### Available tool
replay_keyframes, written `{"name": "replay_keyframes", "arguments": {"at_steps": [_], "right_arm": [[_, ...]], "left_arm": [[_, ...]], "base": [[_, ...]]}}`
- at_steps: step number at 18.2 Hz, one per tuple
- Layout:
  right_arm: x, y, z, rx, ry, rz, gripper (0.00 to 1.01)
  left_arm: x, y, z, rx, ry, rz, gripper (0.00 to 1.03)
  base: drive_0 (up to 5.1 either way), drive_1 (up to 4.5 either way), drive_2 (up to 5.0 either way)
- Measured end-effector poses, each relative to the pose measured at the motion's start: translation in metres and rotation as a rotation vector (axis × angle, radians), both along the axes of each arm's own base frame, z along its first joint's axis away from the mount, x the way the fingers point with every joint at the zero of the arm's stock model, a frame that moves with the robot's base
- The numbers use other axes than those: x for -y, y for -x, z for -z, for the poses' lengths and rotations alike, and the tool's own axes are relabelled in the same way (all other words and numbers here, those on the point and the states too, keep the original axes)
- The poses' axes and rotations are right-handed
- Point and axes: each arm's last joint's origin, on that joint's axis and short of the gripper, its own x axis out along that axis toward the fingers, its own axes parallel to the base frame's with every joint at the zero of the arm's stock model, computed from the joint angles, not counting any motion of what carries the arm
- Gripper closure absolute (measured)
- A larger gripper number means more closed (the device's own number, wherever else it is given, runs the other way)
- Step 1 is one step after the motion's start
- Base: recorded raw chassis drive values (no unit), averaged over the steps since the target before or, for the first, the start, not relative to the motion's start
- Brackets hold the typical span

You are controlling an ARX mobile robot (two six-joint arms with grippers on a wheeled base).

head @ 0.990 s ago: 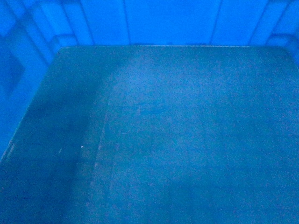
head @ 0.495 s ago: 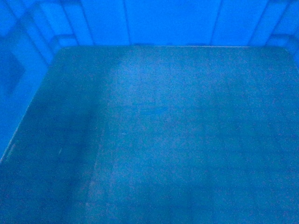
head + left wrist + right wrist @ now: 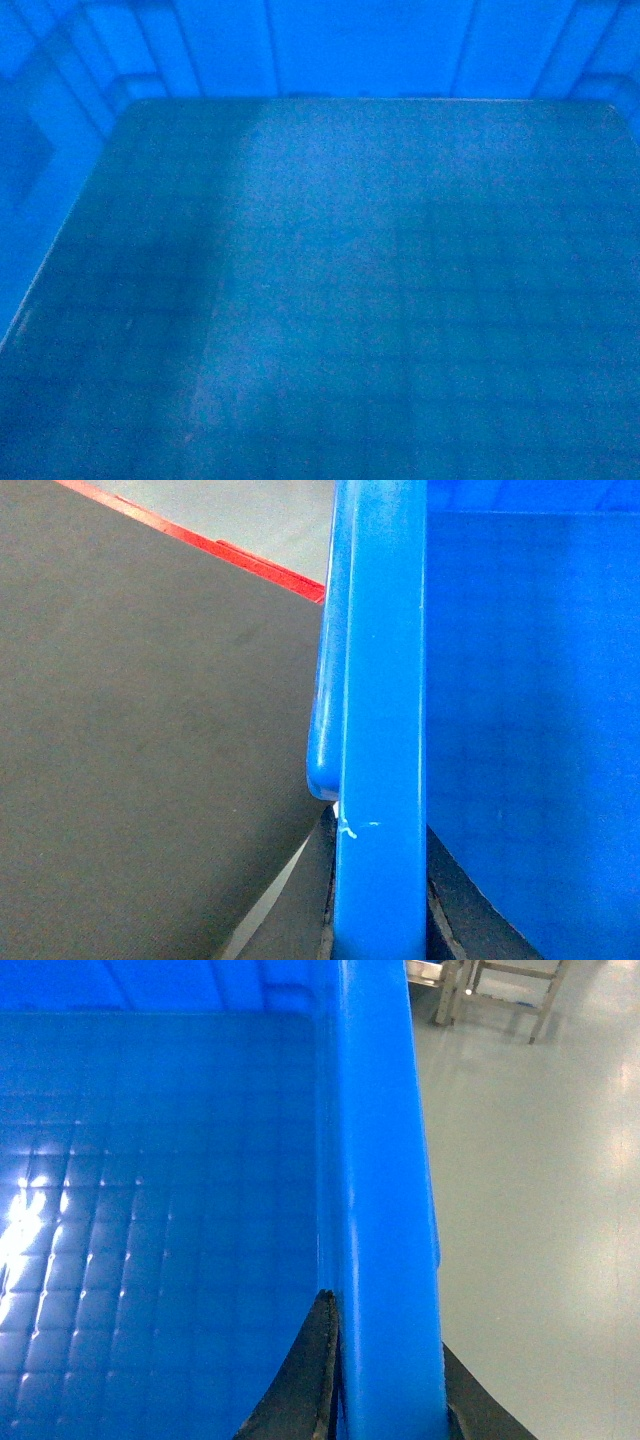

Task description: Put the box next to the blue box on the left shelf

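Up close in both wrist views, the claws are clamped on the rim of the box point(image 3: 330, 300): the left gripper point(image 3: 378, 920) has a dark finger point(image 3: 470, 920) showing on the inner side of the left rim and another dark bit on the outer side, so it's closed on that wall, and the right gripper point(image 3: 385, 1390) does the same on the right rim, one black finger point(image 3: 305, 1380) pressed against the inside wall and another peeking out on the outside. So the box sits between the two arms, held by its side rims. The head view is basically filled with the inside of it, dull blue floor with a faint square grid near the camera, then the bright blue far wall with upright ribs at the top. In the right wrist view the grid floor catches shiny glare spots on the left. No brand, label or writing that I can read anywhere, just a small whitish scuff on the left rim. Past the box on the left there's a dark grey surface point(image 3: 140, 730) with a red strip point(image 3: 200, 542) along its far edge and pale floor beyond. On the right, glossy light grey floor point(image 3: 540, 1190), and far off some metal legs point(image 3: 500, 990).
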Motion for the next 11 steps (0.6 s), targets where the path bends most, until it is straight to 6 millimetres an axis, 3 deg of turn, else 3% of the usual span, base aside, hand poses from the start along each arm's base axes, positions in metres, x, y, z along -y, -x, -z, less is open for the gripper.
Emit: {"name": "replay_keyframes", "arguments": {"at_steps": [11], "right_arm": [[0.0000, 0.0000, 0.0000, 0.000, 0.000, 0.000, 0.91]], "left_arm": [[0.0000, 0.0000, 0.0001, 0.000, 0.000, 0.000, 0.95]], "base": [[-1.4, -1.42, -1.4]]}}
